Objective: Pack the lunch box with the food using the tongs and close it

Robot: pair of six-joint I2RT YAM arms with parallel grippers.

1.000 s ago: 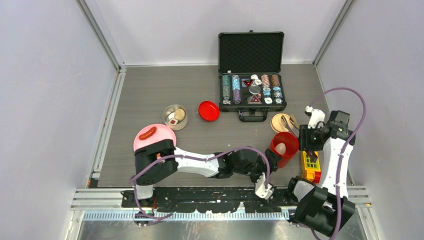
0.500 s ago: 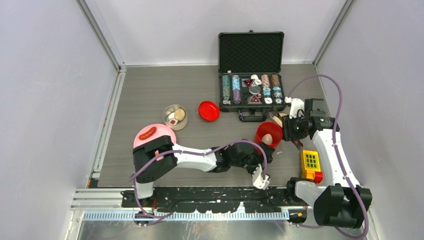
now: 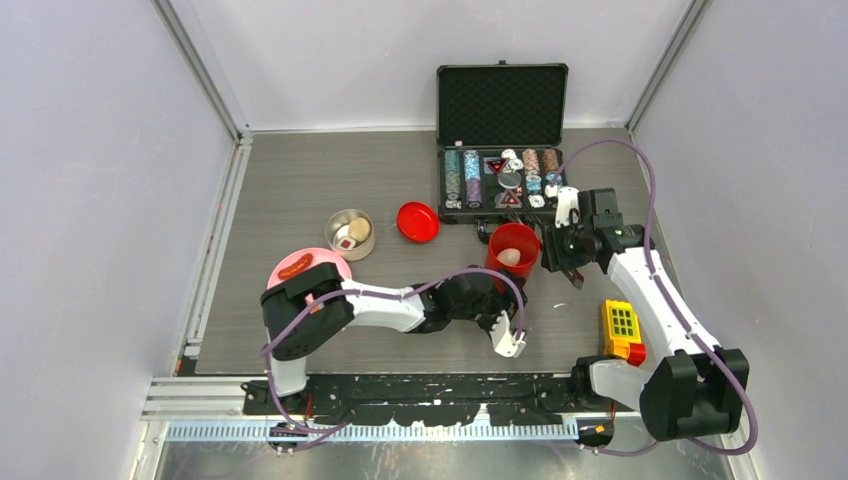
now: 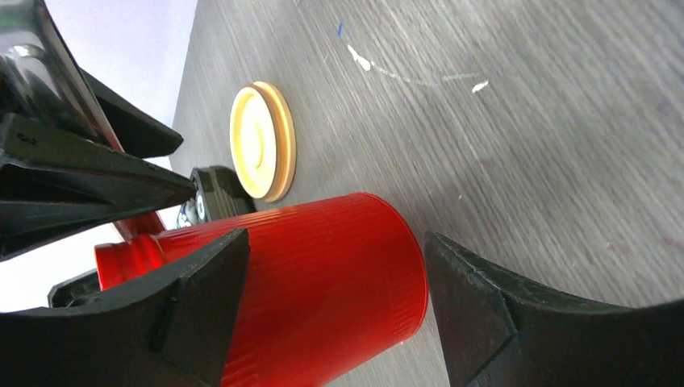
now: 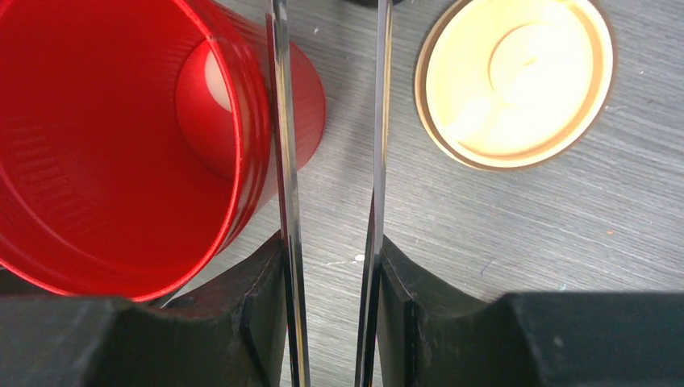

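Observation:
The lunch box's tall red canister (image 3: 512,248) stands upright near the black case, with a pale egg lump (image 5: 211,79) inside. My left gripper (image 4: 337,242) is open and rolled on its side, its fingers right against the canister's near wall. My right gripper (image 5: 332,246) is shut on the tongs (image 5: 284,161), whose two arms stay apart; one arm runs along the canister's rim. The beige disc lid (image 5: 516,81) lies beside them. The steel bowl (image 3: 350,234) holds a white cube and a lump. The red lid (image 3: 417,221) lies nearby. A red sausage (image 3: 295,266) rests on the pink plate (image 3: 325,262).
The open black case of poker chips (image 3: 503,185) stands at the far side, just behind the canister. A yellow and red block toy (image 3: 621,330) lies near the right arm's base. Metal rails and white walls border the table on the left, far and right sides.
The canister slid far-left across the table with my left gripper behind it. My right arm swung the same way with the tongs. The left jaws narrowed a little.

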